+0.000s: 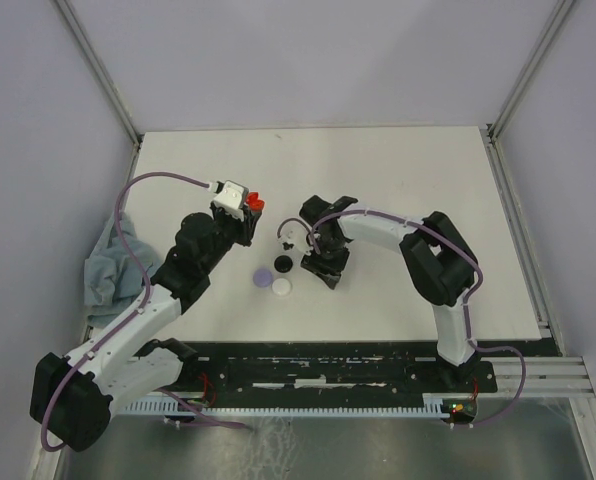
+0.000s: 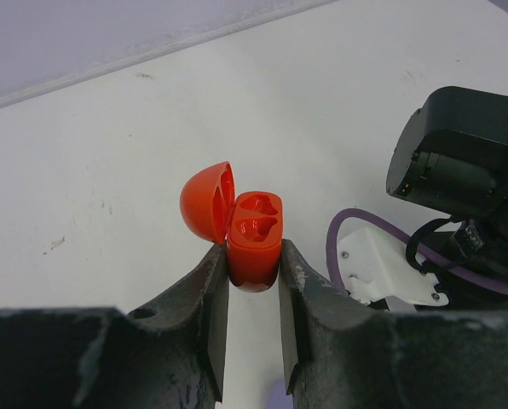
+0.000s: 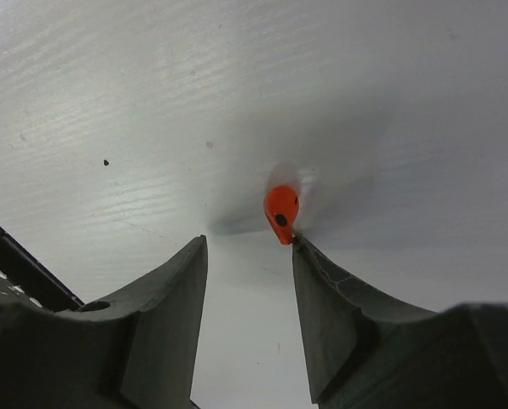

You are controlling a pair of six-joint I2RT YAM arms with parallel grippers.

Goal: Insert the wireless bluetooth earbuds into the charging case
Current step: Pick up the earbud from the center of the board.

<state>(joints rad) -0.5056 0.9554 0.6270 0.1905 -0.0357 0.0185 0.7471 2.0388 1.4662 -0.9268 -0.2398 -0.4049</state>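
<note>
I see the red earbud (image 3: 281, 211) on the white table (image 3: 135, 102), just at one fingertip of my right gripper (image 3: 250, 243), whose jaws stand apart. Further left, my left gripper (image 2: 253, 251) is clamped on the red charging case (image 2: 254, 230), its lid open.

A crumpled blue-grey cloth (image 1: 103, 275) lies at nine o'clock, against the white table's (image 1: 408, 170) edge.

Overhead view, two close wrist views
</note>
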